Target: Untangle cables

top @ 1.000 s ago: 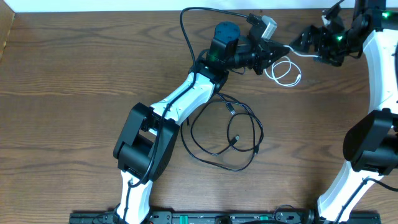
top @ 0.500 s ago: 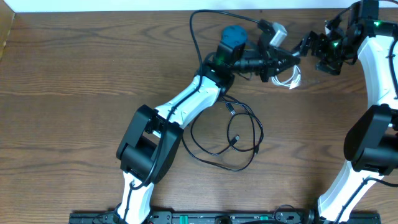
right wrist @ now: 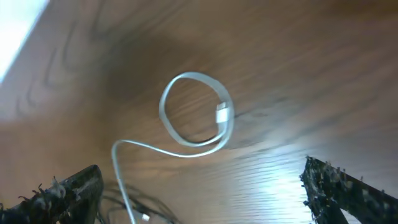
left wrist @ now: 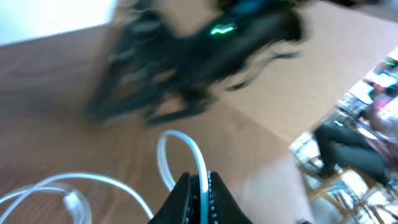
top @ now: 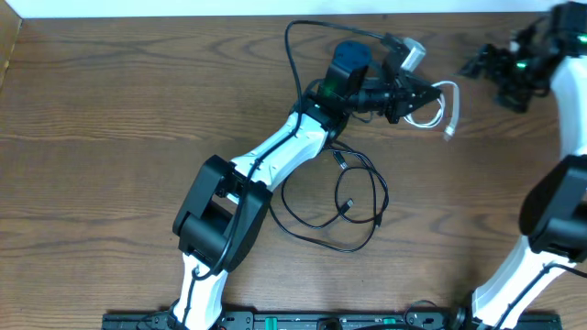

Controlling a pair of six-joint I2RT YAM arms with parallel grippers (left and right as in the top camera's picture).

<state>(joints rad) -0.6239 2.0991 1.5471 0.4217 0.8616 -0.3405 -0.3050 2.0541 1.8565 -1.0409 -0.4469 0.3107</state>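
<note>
The left gripper (left wrist: 200, 182) is clenched on the white cable (left wrist: 200, 167), up beyond the black cable (top: 348, 207), which lies in loose loops on the counter (top: 110, 137). The white one curls away in a small ring, clear of the black cable. The right gripper (right wrist: 200, 168), farther out past it, stands released, holding nothing.

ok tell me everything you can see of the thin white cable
The thin white cable is a short, glossy, plastic-looking cord with a small white plug at its free end. It is bent into one loose loop with a curved tail, near the far edge of the wooden table, apart from the long black cable. The left gripper is shut on it, pinching one strand between its fingers. The open right gripper does not touch it.
</note>
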